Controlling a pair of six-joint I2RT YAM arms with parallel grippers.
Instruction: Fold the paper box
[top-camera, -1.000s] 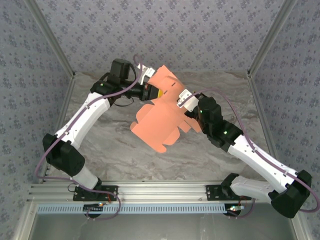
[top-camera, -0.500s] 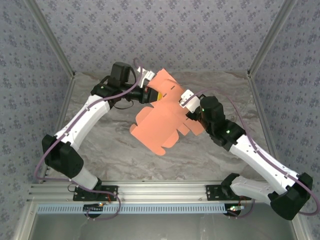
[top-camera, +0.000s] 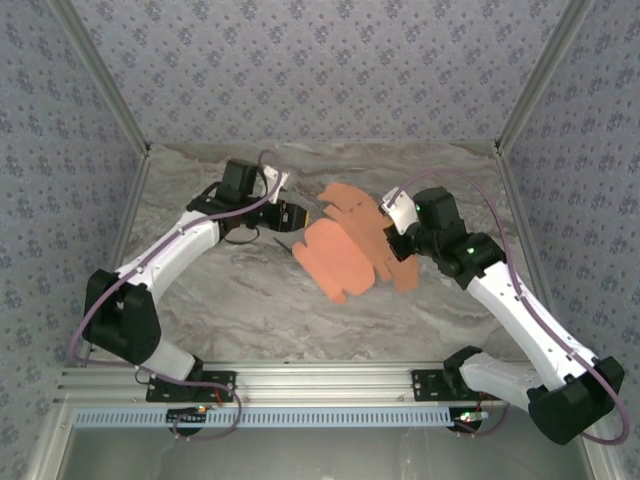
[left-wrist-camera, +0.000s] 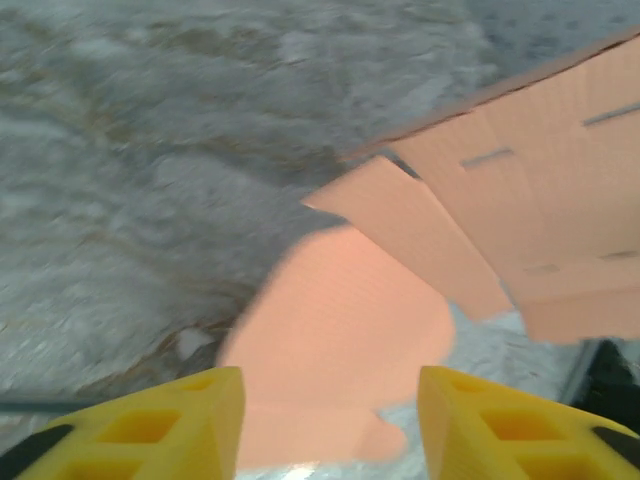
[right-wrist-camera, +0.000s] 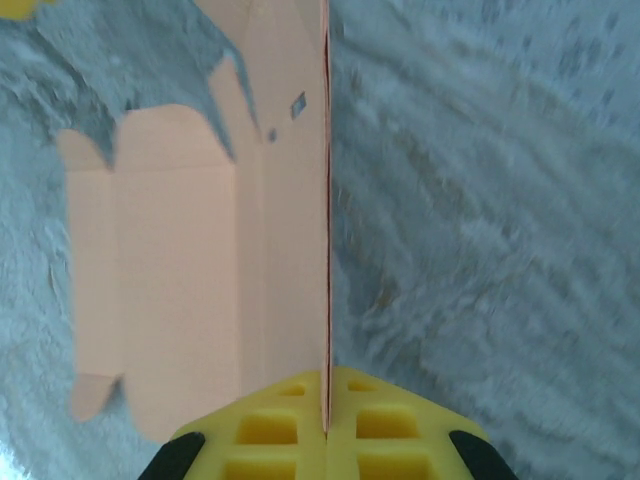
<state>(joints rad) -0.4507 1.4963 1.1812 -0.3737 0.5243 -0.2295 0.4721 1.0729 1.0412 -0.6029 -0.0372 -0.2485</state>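
The paper box (top-camera: 345, 250) is a flat salmon-orange die-cut sheet with tabs and slots, held up well above the middle of the marble table. My right gripper (top-camera: 390, 232) holds its right edge; in the right wrist view the yellow fingers (right-wrist-camera: 270, 430) are shut on the thin sheet edge (right-wrist-camera: 326, 250), with the sheet (right-wrist-camera: 180, 250) spreading out to the left. My left gripper (top-camera: 300, 220) is at the sheet's left side. Its yellow fingers (left-wrist-camera: 150, 430) stand apart in the left wrist view, and a rounded flap of the sheet (left-wrist-camera: 350, 340) lies just beyond the gap.
The marble tabletop (top-camera: 240, 300) is enclosed by patterned walls on the left, back and right. An aluminium rail (top-camera: 320, 385) with both arm bases runs along the near edge. Purple cables loop off both arms.
Both arms have come down, and the sheet has come down some but is still held up over the table. The left gripper has opened and let go of the sheet; the right still grips it.
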